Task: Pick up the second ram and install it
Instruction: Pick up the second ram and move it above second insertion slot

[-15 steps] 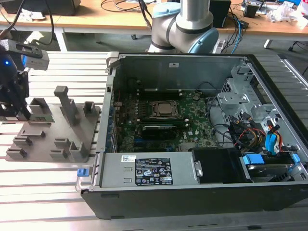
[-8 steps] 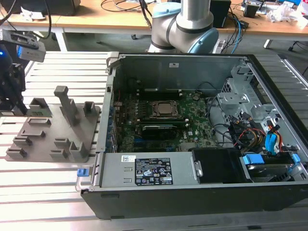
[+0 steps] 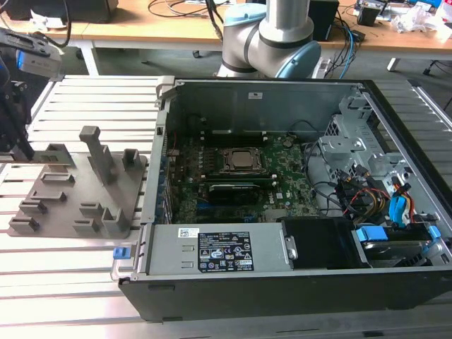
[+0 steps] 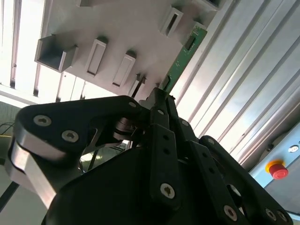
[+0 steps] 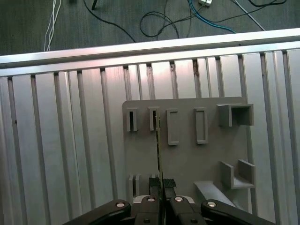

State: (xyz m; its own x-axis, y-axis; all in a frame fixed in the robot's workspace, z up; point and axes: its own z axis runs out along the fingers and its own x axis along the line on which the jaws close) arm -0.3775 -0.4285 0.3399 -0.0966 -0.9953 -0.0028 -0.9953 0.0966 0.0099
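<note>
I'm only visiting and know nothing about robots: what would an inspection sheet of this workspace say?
Surface: slatted metal table, carrying a grey holder tray and an open computer case.
Job's things: second ram, a green stick, at the tray; motherboard inside the case.
Clutter: cables, a plastic bag and black equipment on the desk behind.
Grippers: tool closed on the second ram's end.
Cables: coloured wires inside the case; loose cables on the floor.
Surroundings: wooden desk behind the robot arm; red button near the table's edge.

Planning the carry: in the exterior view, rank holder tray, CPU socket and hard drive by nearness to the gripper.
1. Holder tray, right beside the gripper, which is shut on the second ram.
2. CPU socket, mid-case.
3. Hard drive, exterior view's right.
</note>
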